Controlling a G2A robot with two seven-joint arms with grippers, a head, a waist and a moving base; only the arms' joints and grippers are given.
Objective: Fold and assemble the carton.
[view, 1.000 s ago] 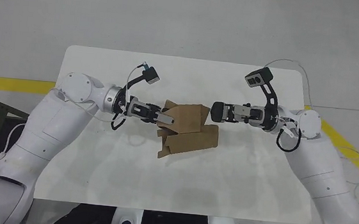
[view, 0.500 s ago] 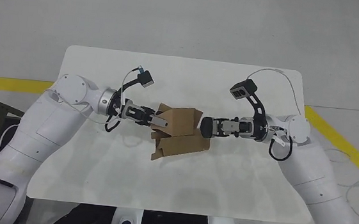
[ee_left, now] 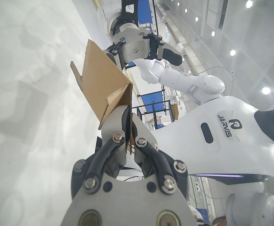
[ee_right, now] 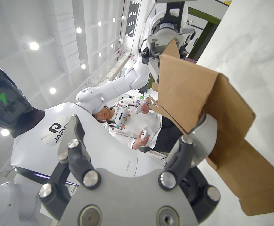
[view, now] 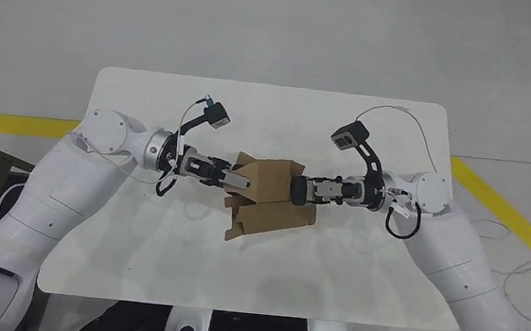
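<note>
A brown cardboard carton [view: 268, 196], partly unfolded with loose flaps, is held up over the middle of the white table [view: 116, 247]. My left gripper [view: 239, 178] is shut on a flap at one end; in the left wrist view its fingertips [ee_left: 119, 119] pinch the carton [ee_left: 100, 85] edge. My right gripper [view: 298, 189] stands open at the opposite end. In the right wrist view one finger [ee_right: 204, 128] rests against the carton [ee_right: 188, 94], the other finger [ee_right: 73, 128] is free. The left gripper [ee_right: 157, 62] is seen beyond the carton.
Bare table lies around the carton on all sides. A yellow floor line [view: 12, 124] runs past both table ends. A cable [view: 398, 111] loops above the right arm.
My right gripper has moved left, in against the carton's end. The left gripper and the carton shifted slightly left and toward the table's front.
</note>
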